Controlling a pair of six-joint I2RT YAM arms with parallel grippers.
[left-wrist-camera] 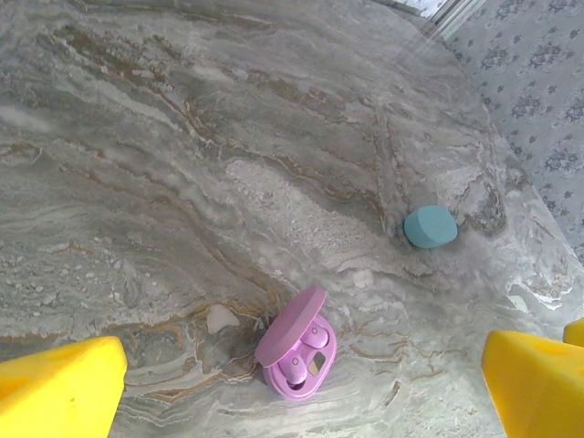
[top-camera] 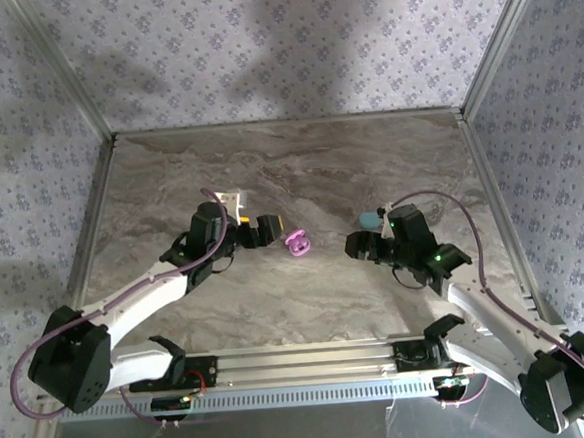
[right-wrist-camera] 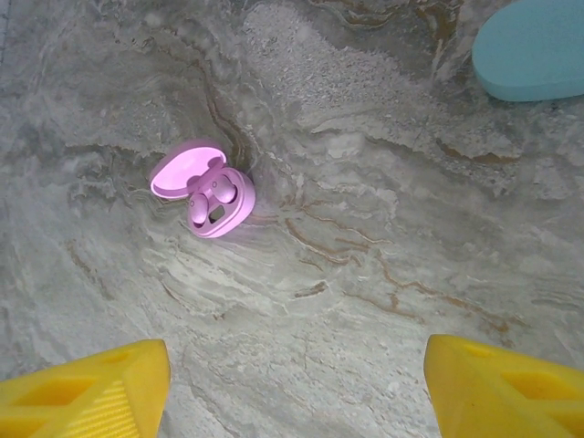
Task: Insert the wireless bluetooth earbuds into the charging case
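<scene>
The pink charging case lies mid-table with its lid up. Two pink wireless bluetooth earbuds sit in its wells, and they are in the right wrist view as well. My left gripper hovers just left of the case, open, its yellow fingers spread wide with the case between and ahead of them. My right gripper is right of the case, open and empty; its fingers frame bare table, with the case farther ahead.
A closed teal oval case lies by the right gripper, at the upper right in both wrist views. The marble tabletop is ringed by patterned walls and a metal frame.
</scene>
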